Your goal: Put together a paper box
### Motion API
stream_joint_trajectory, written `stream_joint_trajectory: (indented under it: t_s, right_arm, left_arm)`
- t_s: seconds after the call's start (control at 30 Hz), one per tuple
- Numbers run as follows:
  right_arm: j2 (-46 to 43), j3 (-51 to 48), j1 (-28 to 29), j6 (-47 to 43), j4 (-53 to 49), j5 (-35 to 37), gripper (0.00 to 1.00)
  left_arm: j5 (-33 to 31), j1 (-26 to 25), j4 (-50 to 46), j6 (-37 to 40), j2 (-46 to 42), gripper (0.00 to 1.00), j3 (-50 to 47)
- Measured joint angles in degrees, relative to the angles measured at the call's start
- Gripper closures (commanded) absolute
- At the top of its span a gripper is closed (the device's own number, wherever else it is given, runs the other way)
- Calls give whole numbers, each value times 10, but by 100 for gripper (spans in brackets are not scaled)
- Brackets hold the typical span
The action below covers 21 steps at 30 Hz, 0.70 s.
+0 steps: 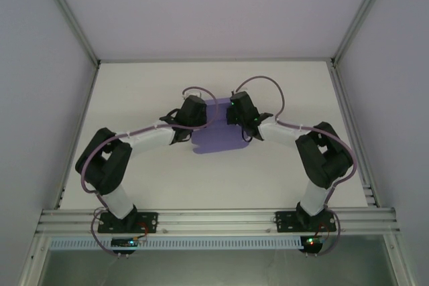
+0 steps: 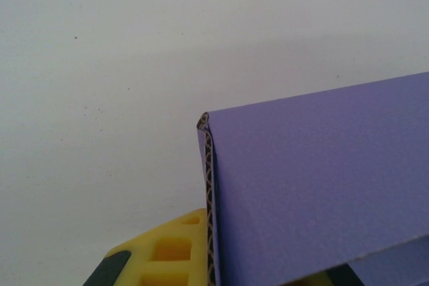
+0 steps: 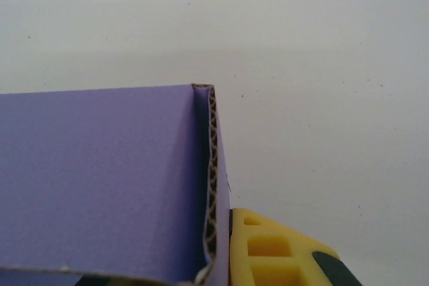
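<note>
**Paper box held between both claws, one at each side wall**
The paper box (image 1: 218, 140) lies mid-bench (image 1: 281, 179), its long axis running away from the arm bases. At its far half, the left claw (image 1: 201, 116) and right claw (image 1: 232, 113) are equally near, with yellow fingers (image 2: 167, 256) outside the upright walls. The left pinches its wall; I cannot tell whether the right pinches the other.

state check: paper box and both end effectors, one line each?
paper box: on the table, partly folded, a flap raised at each side.
left end effector: at the left flap, yellow finger against its outer face; shut on the flap.
right end effector: at the right flap, yellow finger against its outer face; open or shut unclear.
</note>
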Motion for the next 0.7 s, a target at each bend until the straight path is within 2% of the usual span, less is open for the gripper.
stream_joint_trajectory:
  t_s: [0.13, 0.23, 0.43, 0.63, 0.67, 0.7]
  right_arm:
    - [0, 2, 3, -14, -5, 23, 100]
    - [2, 21, 17, -10, -42, 80, 100]
    - [37, 94, 49, 77, -146, 211, 100]
    - [44, 92, 62, 117, -157, 267, 100]
    - [42, 80, 62, 114, -136, 265, 98]
    - [37, 57, 61, 104, -103, 255, 89]
  left_arm:
    - [1, -1, 0, -1, 0, 100, 0]
    - [3, -4, 0, -6, 0, 100, 1]
    - [4, -7, -2, -15, 2, 100, 16]
    - [16, -13, -1, -16, 3, 100, 17]
    - [16, -13, -1, -16, 3, 100, 17]
    - [16, -13, -2, -16, 4, 100, 17]
